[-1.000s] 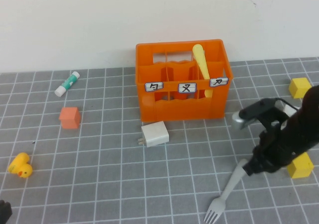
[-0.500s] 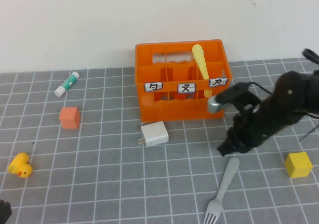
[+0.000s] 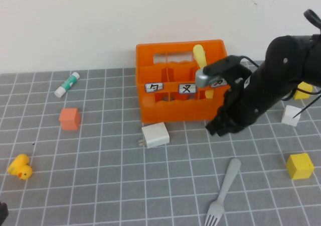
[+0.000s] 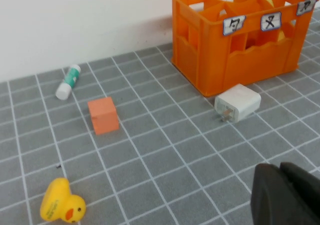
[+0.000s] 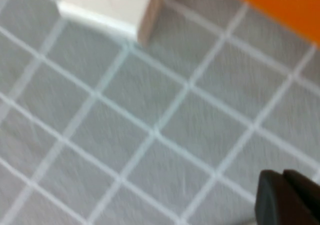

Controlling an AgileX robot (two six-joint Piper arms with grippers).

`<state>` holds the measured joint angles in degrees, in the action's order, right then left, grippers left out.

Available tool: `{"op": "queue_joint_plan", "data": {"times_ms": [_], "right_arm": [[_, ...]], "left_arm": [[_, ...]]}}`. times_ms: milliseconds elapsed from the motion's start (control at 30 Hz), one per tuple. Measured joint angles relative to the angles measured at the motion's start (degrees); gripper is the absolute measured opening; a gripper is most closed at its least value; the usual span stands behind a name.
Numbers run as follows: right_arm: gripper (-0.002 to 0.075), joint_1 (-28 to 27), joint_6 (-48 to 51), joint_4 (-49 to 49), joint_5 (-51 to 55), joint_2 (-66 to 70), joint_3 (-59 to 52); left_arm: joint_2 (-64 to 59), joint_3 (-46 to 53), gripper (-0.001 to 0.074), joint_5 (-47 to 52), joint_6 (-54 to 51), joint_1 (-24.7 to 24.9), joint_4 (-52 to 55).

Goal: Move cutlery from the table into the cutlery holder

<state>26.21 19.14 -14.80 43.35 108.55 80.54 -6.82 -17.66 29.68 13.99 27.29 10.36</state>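
Note:
The orange cutlery holder (image 3: 180, 103) stands at the back middle of the gridded table (image 3: 100, 186). A pale yellow knife (image 3: 200, 59) stands upright in its right compartment. The grey fork (image 3: 225, 188) lies flat at the front right, tines toward the near edge, with nothing touching it. My right gripper (image 3: 214, 128) hovers shut and empty just in front of the holder's right corner, beyond the fork's handle; in the right wrist view my right gripper (image 5: 289, 199) hangs over bare grid. My left gripper (image 4: 286, 197) is shut and empty, parked at the front left corner.
A white charger (image 3: 156, 134) lies in front of the holder. An orange cube (image 3: 69, 118), a green-and-white tube (image 3: 67, 84) and a yellow duck (image 3: 20, 166) sit on the left. Two yellow cubes (image 3: 300, 165) (image 3: 302, 90) and a white cube (image 3: 291, 114) sit on the right.
My right arm has swung from the fork's handle up and left toward the holder. The fork stays on the table, shifted slightly left. The left arm has not moved.

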Motion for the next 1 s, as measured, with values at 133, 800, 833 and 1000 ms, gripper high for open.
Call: {"op": "queue_joint_plan", "data": {"times_ms": [133,800,833,1000], "right_arm": [[-0.0003,3.8,-7.5,11.4,4.9,-0.3,0.0],[0.0267,10.8,-52.8,28.5,13.6,-2.1,0.0],[0.0276,10.8,-53.4,26.9,12.6,-2.1,-0.3],[0.0294,11.3,-59.5,21.4,5.1,-2.1,-5.0]], "left_arm": [[1.8,0.0,0.0000,0.0,0.0,0.0,0.4],[3.9,0.0,0.0000,-0.1,0.9,0.0,1.0],[3.9,0.0,0.0000,-0.1,0.9,0.0,1.0],[3.9,0.0,0.0000,0.9,1.1,0.0,1.0]]}}
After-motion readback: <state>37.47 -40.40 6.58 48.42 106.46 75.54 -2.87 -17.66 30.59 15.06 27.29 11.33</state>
